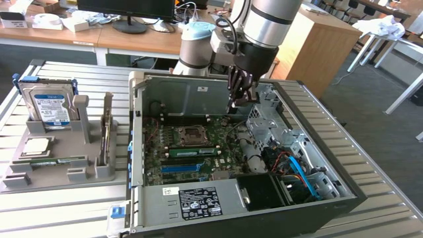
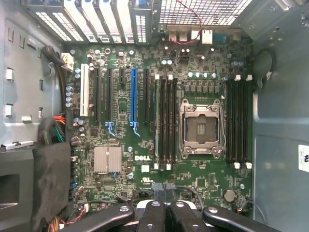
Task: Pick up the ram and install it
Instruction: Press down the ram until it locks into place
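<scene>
Above the open computer case point(image 1: 198, 94), I am seeing the gripper point(image 1: 241, 101) hanging from the arm, close to the case's far wall in the exterior view. Its jaws are standing fully together, and I am finding nothing between them. In the wrist view the gripper point(image 2: 164, 193) is showing its fingers pressed against each other, looking down on the motherboard point(image 2: 125, 183).

I am noting two green sticks. The seated ram point(image 1: 195, 150) is standing upright in a slot on the motherboard, just beside the processor socket point(image 1: 191, 133). It is lying apart from the jaws, below them and nearer the exterior camera. In the wrist view I am reading the seated ram point(image 2: 158, 121) edge-on among the dark slots, between the socket point(image 2: 200, 128) and the blue slot point(image 2: 134, 96).

The loose ram point(image 1: 49, 161) is standing on its long edge in the grey holder point(image 1: 59, 178), outside the case at the exterior view's left and well apart from the jaws. A hard drive point(image 1: 47, 106) is standing upright in the same holder, and a square silvery chip point(image 1: 36, 145) is resting between the drive and the loose ram.
</scene>
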`<control>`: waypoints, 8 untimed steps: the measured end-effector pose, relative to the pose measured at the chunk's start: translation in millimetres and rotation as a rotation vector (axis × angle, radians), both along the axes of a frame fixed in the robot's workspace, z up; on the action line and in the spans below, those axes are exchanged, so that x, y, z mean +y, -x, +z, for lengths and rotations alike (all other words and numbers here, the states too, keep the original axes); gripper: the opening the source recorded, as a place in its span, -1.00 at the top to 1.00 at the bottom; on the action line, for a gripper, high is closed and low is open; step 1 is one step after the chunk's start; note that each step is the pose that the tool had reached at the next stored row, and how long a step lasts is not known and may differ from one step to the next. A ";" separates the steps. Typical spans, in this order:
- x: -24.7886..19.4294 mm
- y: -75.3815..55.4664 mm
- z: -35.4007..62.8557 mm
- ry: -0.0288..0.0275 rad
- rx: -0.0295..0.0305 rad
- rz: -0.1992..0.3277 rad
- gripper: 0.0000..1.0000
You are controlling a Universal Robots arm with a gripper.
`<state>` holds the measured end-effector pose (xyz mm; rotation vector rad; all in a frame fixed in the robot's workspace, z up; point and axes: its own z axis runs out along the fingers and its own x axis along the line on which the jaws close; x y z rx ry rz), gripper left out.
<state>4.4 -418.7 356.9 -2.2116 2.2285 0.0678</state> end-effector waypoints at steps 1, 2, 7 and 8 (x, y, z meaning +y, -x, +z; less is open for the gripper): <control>0.0 0.0 -1.2 0.0001 0.0000 0.000 0.80; 0.0 0.0 -2.3 0.0001 0.0000 0.000 0.80; 0.0 0.0 -8.0 0.0000 0.0000 0.000 0.80; 0.0 0.0 -9.0 0.0000 0.0000 0.000 0.80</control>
